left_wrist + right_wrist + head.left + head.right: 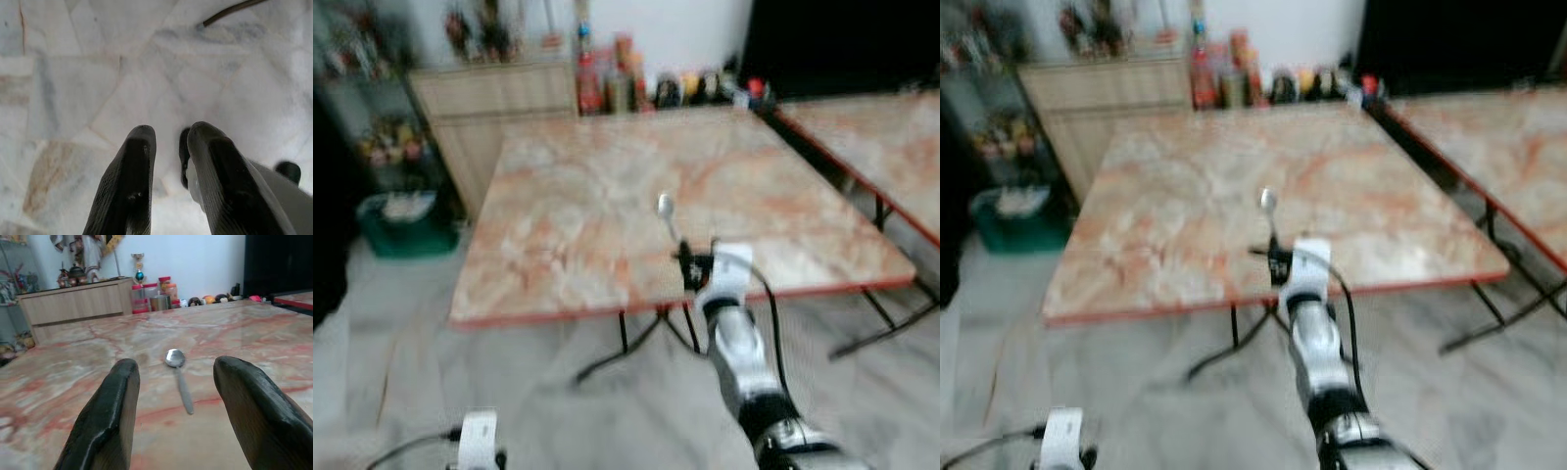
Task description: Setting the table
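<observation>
Right wrist view showed the right gripper [173,406] with fingers spread over the marble desk's [607,196] near edge, the spoon [178,374] lying flat just beyond; the left gripper [171,181], fingers slightly parted, hung above the floor [73,73].

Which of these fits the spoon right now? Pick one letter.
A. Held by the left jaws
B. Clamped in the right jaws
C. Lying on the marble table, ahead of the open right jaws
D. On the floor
C: the spoon lies flat on the table, untouched, beyond the spread fingers of the right gripper.
</observation>
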Motion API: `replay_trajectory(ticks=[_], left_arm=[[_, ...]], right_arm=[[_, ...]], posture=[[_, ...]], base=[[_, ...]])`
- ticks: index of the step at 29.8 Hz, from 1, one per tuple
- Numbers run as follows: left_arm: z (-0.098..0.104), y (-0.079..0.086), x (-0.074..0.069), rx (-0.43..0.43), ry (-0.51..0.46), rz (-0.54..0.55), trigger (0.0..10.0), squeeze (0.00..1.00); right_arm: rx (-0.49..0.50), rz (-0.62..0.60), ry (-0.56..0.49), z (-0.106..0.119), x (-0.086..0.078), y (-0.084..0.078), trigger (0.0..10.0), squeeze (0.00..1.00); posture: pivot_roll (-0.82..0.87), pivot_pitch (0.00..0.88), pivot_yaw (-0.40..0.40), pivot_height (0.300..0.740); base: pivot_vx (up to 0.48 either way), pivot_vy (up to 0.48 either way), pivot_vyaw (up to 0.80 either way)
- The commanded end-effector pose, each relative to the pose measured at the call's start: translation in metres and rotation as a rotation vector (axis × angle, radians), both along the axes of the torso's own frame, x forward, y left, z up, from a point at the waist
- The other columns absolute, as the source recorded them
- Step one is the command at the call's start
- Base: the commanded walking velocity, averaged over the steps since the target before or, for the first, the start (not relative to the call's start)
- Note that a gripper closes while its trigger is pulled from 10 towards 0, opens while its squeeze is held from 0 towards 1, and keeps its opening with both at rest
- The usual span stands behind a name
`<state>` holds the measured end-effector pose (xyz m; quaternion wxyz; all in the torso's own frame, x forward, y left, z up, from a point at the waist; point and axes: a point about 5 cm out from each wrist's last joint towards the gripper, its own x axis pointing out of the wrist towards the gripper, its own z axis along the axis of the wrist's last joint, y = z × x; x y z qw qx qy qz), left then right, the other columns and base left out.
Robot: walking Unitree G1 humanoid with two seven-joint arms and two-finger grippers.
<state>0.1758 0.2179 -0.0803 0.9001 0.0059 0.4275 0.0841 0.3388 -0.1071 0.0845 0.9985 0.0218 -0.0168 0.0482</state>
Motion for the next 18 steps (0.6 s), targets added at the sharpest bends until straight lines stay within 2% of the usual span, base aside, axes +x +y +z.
replay_trajectory(ticks=[1, 8, 13, 18], left_arm=[[0.0046, 0.0030, 0.0078, 0.012, -0.025, -0.005, 10.0, 0.00], [0.0042, 0.0031, 0.0069, 0.011, -0.024, -0.003, 10.0, 0.00], [0.0033, 0.0029, 0.0053, 0.009, -0.019, -0.002, 10.0, 0.00], [0.0035, 0.0027, 0.0057, 0.008, -0.020, -0.003, 10.0, 0.00]], right_arm=[[0.003, 0.003, -0.014, 0.0044, 0.0024, 0.0034, 10.0, 0.00], [0.007, 0.000, -0.004, 0.0017, 0.0009, 0.0024, 10.0, 0.00], [-0.040, 0.011, -0.027, 0.0036, 0.0006, 0.0021, 10.0, 0.00], [-0.031, 0.008, -0.023, 0.0032, 0.0005, 0.0024, 10.0, 0.00]], posture=[[0.02, 0.000, 0.015, 0.740], [0.02, 0.000, 0.015, 0.740], [0.02, 0.000, 0.017, 0.740], [0.02, 0.000, 0.017, 0.740]], base=[[0.274, 0.000, 0.00], [0.270, 0.000, 0.00], [0.272, 0.000, 0.00], [0.271, 0.000, 0.55]])
